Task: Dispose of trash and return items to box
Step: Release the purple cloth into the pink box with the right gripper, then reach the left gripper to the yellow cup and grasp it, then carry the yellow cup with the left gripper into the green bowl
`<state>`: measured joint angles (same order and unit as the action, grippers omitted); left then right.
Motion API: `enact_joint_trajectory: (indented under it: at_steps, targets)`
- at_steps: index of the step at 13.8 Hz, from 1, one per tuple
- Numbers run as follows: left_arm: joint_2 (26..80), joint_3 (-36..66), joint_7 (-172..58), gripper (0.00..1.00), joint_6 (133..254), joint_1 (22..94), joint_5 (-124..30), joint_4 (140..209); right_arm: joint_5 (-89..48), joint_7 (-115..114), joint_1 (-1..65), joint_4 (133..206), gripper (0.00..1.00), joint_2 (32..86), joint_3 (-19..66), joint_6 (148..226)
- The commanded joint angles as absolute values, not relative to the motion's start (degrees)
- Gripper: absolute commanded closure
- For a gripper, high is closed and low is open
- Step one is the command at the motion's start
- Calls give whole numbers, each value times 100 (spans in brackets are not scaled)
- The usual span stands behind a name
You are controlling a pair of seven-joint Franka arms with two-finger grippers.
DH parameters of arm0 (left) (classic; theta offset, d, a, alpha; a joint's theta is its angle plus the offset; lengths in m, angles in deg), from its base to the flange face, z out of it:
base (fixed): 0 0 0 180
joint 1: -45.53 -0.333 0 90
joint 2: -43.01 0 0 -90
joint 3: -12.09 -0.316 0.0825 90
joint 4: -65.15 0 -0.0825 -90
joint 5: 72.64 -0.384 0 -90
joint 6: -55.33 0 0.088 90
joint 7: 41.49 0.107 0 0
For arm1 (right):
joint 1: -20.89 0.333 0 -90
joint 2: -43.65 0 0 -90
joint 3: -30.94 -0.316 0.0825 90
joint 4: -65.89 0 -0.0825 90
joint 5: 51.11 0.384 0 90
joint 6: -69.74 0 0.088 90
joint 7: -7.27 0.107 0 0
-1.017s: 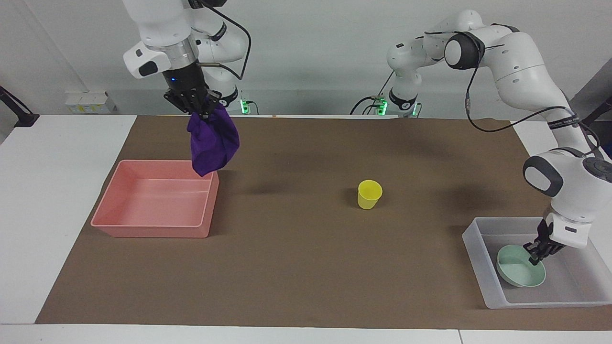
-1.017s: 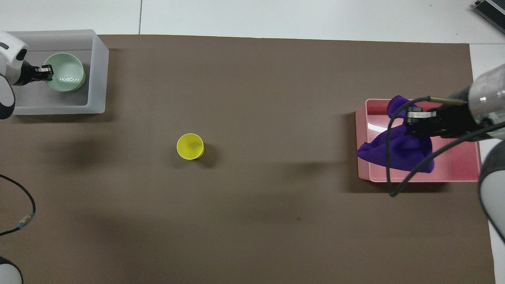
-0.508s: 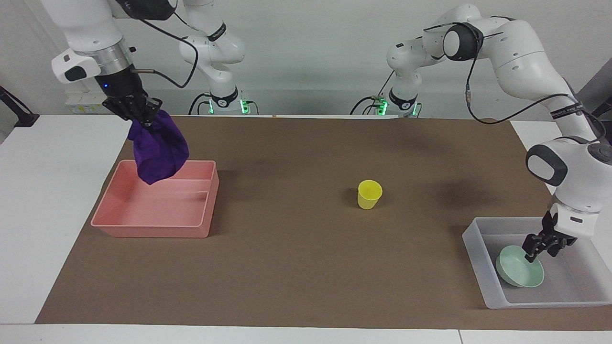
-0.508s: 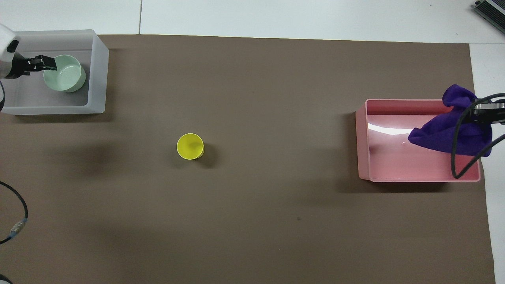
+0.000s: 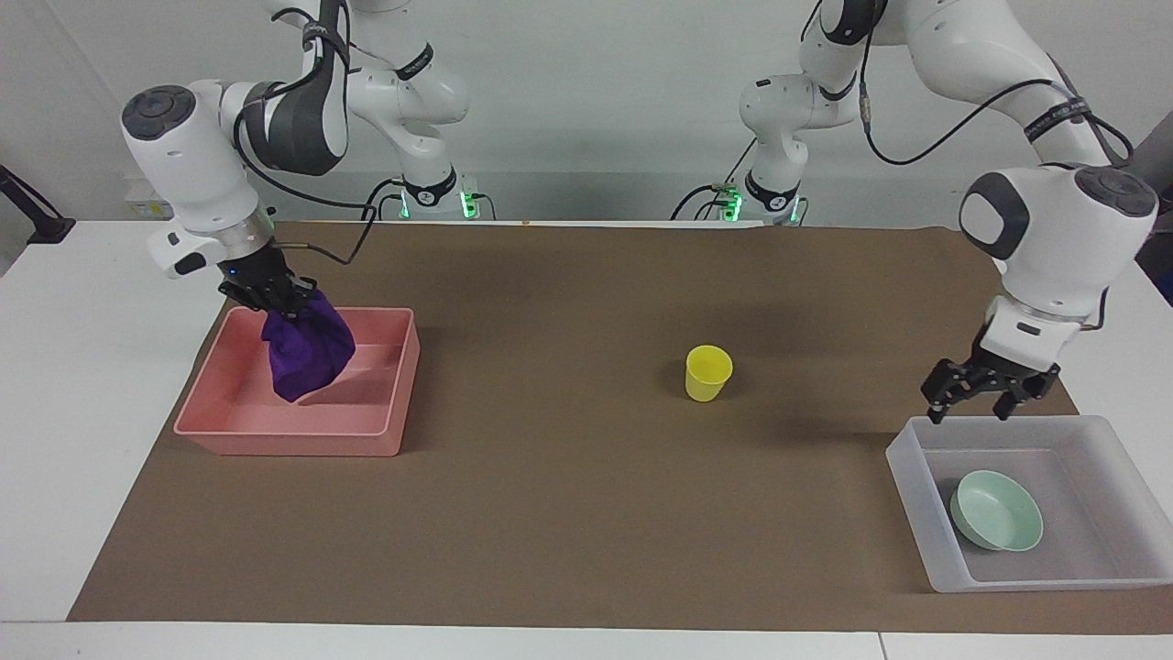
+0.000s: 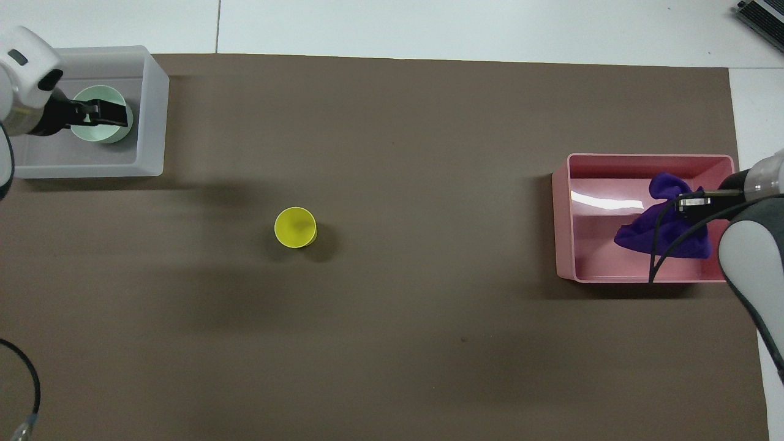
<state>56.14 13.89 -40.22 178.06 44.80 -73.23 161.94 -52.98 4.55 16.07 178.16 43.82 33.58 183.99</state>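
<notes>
The trash, a purple wad (image 5: 307,353) (image 6: 658,234), hangs from my right gripper (image 5: 289,307) (image 6: 686,202), which is shut on its top. The wad's lower end is down inside the pink tray (image 5: 293,442) (image 6: 563,220). The mint-green bowl (image 5: 996,522) (image 6: 82,125) lies in the translucent box (image 5: 909,477) (image 6: 153,110) at the left arm's end of the table. My left gripper (image 5: 970,414) (image 6: 125,114) is open and holds nothing, raised over the box. The yellow cup (image 5: 708,372) (image 6: 295,227) stands upright on the mat, between the two containers.
A brown mat (image 5: 550,513) covers most of the white table. The pink tray sits at the right arm's end of it. A black cable (image 6: 18,380) loops in near the left arm's base.
My left gripper opened, let go of the bowl and rose out of the box. My right arm carried the wad toward its own end of the pink tray and lowered it in.
</notes>
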Motion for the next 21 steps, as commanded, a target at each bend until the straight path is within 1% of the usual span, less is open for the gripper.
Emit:
enact_joint_trajectory:
  at_steps: [1, 2, 4, 6, 7, 8, 9, 10, 11, 12, 13, 15, 16, 17, 18, 19, 21]
  targets:
    - [4707, 1324, -4393, 0, 17908, 4990, -7404, 17473, -5366, 384, 1518, 18461, 100, 4382, 3305, 19127]
    - [4645, 1324, -4595, 0, 17987, 5314, -7404, 17684, -5366, 385, 1509, 18602, 100, 4487, 3305, 19382]
    - [4530, 1324, -4982, 0, 18084, 5711, -7404, 18027, -5366, 367, 1456, 18691, 100, 4715, 3296, 19673]
    - [4530, 1315, -5491, 0, 18328, 6081, -7404, 18291, -5366, 385, 1439, 18752, 100, 4962, 3296, 19963]
    - [4556, 1315, -5790, 0, 18565, 6230, -7413, 18423, -5366, 376, 1438, 18849, 99, 4998, 3305, 20130]
    - [4565, 1315, -5967, 0, 18768, 6371, -7413, 18537, -5366, 385, 1438, 18936, 96, 5015, 3296, 20262]
    - [4609, 1315, -5994, 0, 18918, 6390, -7413, 18608, -5366, 376, 1386, 18963, 88, 5085, 3296, 20368]
    - [4644, 1315, -6012, 5, 19102, 6512, -7413, 18687, -5366, 376, 1334, 18972, 71, 5112, 3296, 20473]
    - [4705, 1315, -6065, 6, 19321, 6565, -7413, 18801, -5366, 385, 1333, 18981, 45, 5112, 3296, 20483]
    - [4732, 1315, -6109, 10, 19489, 6592, -7413, 18872, -5366, 393, 1342, 18973, 10, 5112, 3296, 20465]
    - [4802, 1315, -6144, 12, 19577, 6670, -7413, 18933, -5366, 402, 1377, 18938, 0, 5121, 3296, 20457]
    - [5012, 1315, -6205, 17, 19692, 6785, -7413, 18951, -5366, 393, 1421, 18798, 0, 5007, 3278, 20326]
    - [5092, 1315, -6206, 22, 19788, 6916, -7413, 19030, -5366, 402, 1430, 18658, 0, 4937, 3270, 20116]
    - [5101, 1315, -6206, 43, 19859, 6926, -7413, 19065, -5366, 420, 1430, 18500, 0, 4867, 3243, 19914]
    - [5101, 1315, -6214, 86, 19859, 6935, -7413, 19066, -5357, 455, 1438, 18411, 0, 4788, 3217, 19790]
    - [5101, 1306, -6223, 100, 19816, 6935, -7404, 19048, -5366, 664, 1499, 18375, 0, 4691, 3208, 19754]
    - [5075, 1297, -6223, 100, 19763, 6883, -7413, 18987, -5366, 1068, 1789, 18375, 0, 4524, 3208, 19561]
